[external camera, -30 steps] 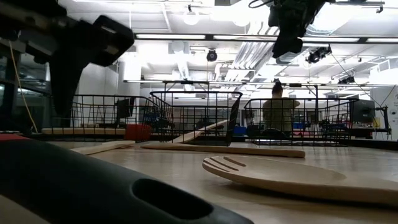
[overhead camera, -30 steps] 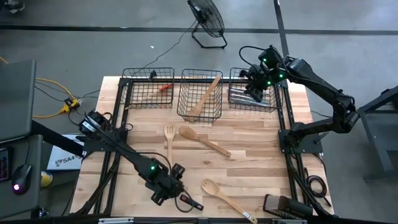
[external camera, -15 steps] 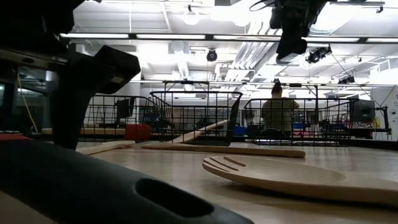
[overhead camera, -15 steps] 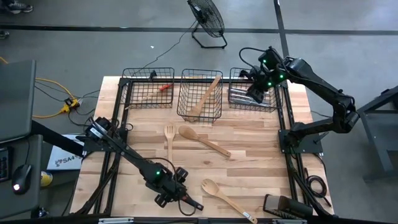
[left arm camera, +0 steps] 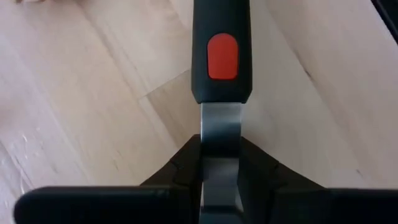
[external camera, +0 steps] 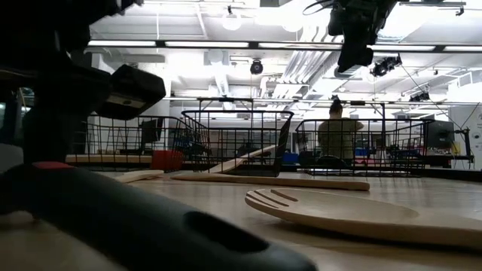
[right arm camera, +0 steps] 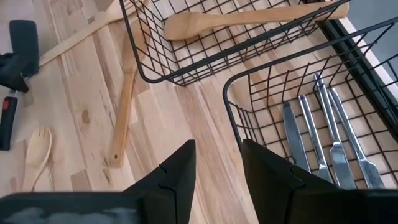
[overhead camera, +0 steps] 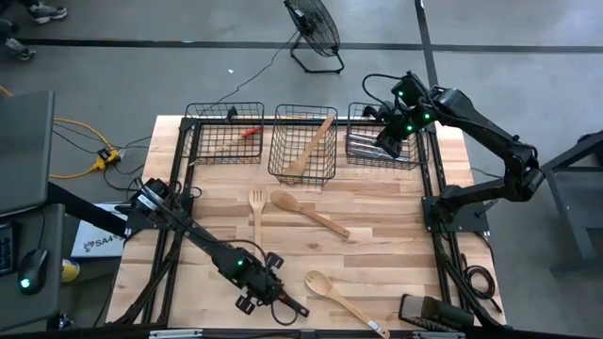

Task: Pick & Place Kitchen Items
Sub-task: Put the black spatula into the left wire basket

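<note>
Three black wire baskets (overhead camera: 304,141) line the upper edge of the surface (overhead camera: 377,245); three pale wooden utensils lie loose mid-frame: a fork (overhead camera: 255,209), a long spoon (overhead camera: 306,213) and a slotted spoon (overhead camera: 341,300) at lower right. The left end effector (overhead camera: 267,293), at lower centre, is clamped on the black turner (left arm camera: 222,56), gripping its metal shank beside the red-dotted handle. The right end effector (overhead camera: 389,143) hovers over the upper-right basket of silver cutlery (right arm camera: 323,134), fingers apart and empty.

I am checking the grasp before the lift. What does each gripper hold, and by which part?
The left gripper holds the black turner by its metal neck, just below the black handle. The right gripper holds nothing, above the basket of cutlery.
</note>
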Available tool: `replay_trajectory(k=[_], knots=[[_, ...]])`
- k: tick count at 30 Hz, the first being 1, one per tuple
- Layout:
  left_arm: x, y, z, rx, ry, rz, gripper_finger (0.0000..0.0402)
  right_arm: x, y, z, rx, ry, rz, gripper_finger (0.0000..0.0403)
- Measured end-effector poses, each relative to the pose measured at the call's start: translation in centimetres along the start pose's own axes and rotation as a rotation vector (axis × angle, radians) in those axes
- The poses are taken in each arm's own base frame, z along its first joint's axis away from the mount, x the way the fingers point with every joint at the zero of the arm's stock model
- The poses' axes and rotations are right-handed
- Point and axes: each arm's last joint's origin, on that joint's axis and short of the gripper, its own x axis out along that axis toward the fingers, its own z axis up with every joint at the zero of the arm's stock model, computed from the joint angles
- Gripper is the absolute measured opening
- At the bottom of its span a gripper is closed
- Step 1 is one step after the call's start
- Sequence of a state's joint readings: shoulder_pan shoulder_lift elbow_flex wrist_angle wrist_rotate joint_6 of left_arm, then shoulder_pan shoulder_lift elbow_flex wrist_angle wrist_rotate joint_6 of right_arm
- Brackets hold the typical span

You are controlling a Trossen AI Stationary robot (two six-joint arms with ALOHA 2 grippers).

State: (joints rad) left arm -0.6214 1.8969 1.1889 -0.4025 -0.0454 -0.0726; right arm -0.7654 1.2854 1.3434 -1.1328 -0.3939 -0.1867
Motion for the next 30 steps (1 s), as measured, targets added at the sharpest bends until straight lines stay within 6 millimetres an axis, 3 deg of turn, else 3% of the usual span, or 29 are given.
replay_trajectory(k=[7, 11, 16, 21, 28, 30], knots=[[-0.2, 0.0, 0.1, -0.276, 0.002, -0.013, 0.0066, 0.0, 0.0, 0.0, -0.002, -0.001, 0.011, 0.0123], [-1.9, 0.0, 1.3, -0.407, 0.001, 0.011, 0.0066, 0.0, 0.0, 0.0, -0.011, 0.001, 0.008, 0.0123], [-5.4, 1.0, 4.0, -0.53, -0.034, 0.133, 0.0066, 0.0, 0.0, -0.1, -0.021, 0.006, 0.009, 0.0123], [-10.8, 3.3, 5.9, -0.631, 0.024, 0.341, 0.0066, 0.0, 0.0, -0.1, -0.047, 0.01, 0.009, 0.0123], [-17.4, 8.5, 4.9, -0.826, 0.126, 0.775, 0.0066, -0.1, 0.1, -0.1, -0.043, 0.005, 0.004, 0.0123], [-18.4, 10.4, 4.7, -0.865, 0.111, 0.85, 0.0066, -0.1, 0.1, -0.1, -0.044, 0.001, 0.008, 0.0123]])
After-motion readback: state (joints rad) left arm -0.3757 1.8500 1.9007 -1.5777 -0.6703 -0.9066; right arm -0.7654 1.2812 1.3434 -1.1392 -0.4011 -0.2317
